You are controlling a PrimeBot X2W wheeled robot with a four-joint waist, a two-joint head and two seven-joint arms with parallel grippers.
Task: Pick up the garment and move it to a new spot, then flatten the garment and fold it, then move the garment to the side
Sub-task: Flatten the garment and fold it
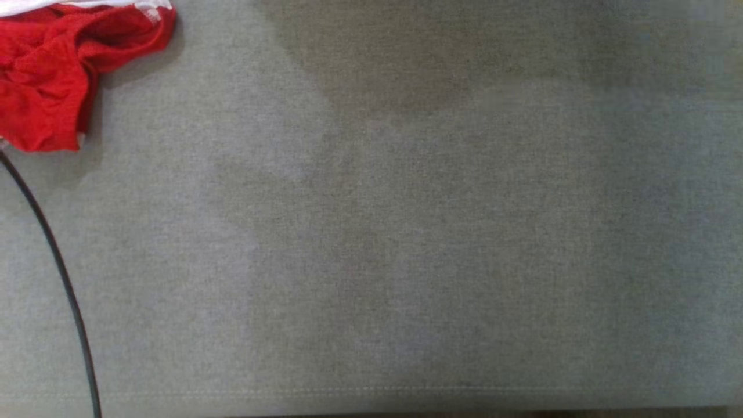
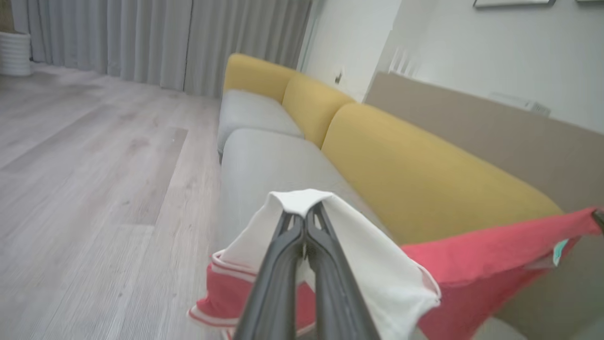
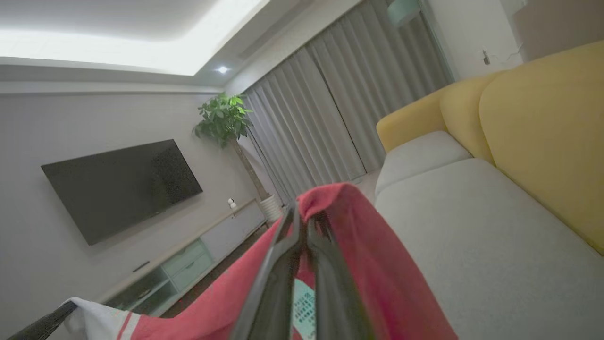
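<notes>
The garment (image 1: 52, 75) is red with white trim and hangs bunched at the top left of the head view, above the grey sofa seat (image 1: 406, 232). In the left wrist view my left gripper (image 2: 304, 219) is shut on a white part of the garment (image 2: 373, 274), and the red cloth stretches away to the right. My right gripper (image 3: 302, 222) is shut on a red edge of the garment (image 3: 377, 264), with a care label showing between its fingers. The cloth spans between both grippers above the seat.
A thin black cable (image 1: 58, 267) curves down the left of the head view. Yellow back cushions (image 2: 415, 174) line the sofa. Wooden floor (image 2: 94, 179) and grey curtains (image 2: 141, 42) lie beyond it. A wall television (image 3: 122, 184), a plant (image 3: 222, 118) and a low cabinet (image 3: 188, 264) stand across the room.
</notes>
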